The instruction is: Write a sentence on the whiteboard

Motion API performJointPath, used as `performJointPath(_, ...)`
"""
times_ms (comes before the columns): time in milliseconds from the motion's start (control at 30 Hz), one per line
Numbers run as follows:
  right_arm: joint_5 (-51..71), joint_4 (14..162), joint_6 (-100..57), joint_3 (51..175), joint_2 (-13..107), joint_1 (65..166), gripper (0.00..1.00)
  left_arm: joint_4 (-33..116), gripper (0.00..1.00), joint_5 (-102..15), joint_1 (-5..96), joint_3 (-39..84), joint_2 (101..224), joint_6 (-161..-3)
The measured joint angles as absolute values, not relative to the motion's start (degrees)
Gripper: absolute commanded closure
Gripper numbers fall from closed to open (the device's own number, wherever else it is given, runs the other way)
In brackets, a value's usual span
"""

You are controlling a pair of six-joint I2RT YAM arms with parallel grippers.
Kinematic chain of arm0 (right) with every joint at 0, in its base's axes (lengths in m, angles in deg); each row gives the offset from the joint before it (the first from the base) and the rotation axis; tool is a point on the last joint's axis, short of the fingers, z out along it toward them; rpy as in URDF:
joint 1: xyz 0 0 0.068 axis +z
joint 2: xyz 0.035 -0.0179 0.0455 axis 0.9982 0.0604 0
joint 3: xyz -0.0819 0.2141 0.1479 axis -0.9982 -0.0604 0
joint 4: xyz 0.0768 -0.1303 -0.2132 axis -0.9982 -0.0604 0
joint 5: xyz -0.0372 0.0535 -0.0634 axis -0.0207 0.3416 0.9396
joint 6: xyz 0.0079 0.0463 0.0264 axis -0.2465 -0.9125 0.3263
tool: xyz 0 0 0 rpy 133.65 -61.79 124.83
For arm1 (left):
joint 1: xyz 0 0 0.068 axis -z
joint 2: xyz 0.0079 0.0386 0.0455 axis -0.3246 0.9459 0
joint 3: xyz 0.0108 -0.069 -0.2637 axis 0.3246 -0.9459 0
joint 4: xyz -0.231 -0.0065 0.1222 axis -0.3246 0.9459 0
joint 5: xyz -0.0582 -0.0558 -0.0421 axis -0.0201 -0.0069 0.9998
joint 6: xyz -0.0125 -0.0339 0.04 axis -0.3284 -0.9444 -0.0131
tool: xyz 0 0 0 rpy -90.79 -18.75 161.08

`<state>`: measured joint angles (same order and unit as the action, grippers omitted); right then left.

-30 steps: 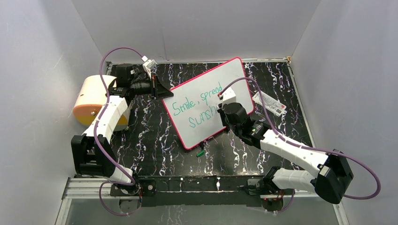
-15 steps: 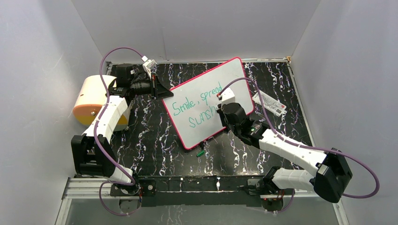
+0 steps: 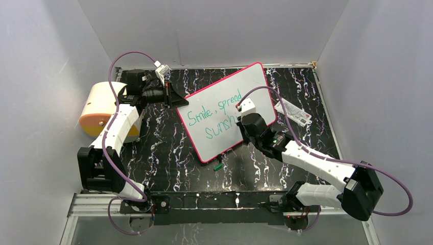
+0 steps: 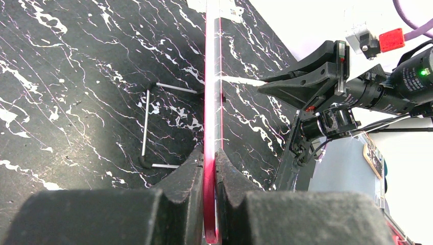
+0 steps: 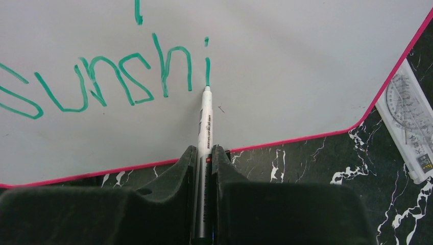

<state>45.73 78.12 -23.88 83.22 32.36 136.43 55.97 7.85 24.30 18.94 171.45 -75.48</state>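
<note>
The whiteboard [image 3: 224,109] is being held mid-table, its long axis running near-left to far-right and its left edge pinched by the left gripper [image 4: 209,153]. A cream roll [image 3: 99,104] is lying left and a protractor packet [image 3: 293,113] right. The sentence [image 3: 212,120] is reading "Smile, spread sunshi". A marker [image 5: 206,122] is being clamped by the right gripper [image 5: 205,150], its tip touching the "i". A green cap [image 3: 218,166] is lying at the near edge.

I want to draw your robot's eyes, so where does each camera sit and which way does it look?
Top camera: high behind the arm bases, looking down at the whiteboard, the sentence, the left arm and right arm.
Left wrist camera: on the left wrist, looking along the whiteboard's pink rim; left fingers pinch it.
Right wrist camera: on the right wrist, looking down the marker at "sunshi"; right fingers grip it.
Shared: top and right wrist views both show the sentence.
</note>
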Motion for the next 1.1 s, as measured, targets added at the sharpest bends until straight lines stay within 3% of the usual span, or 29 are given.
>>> performJointPath(1100, 46.80, 82.71, -20.78, 83.24, 32.03, 134.66, 1.00, 55.97, 1.00, 7.91, 24.30, 18.94, 171.45, -75.46)
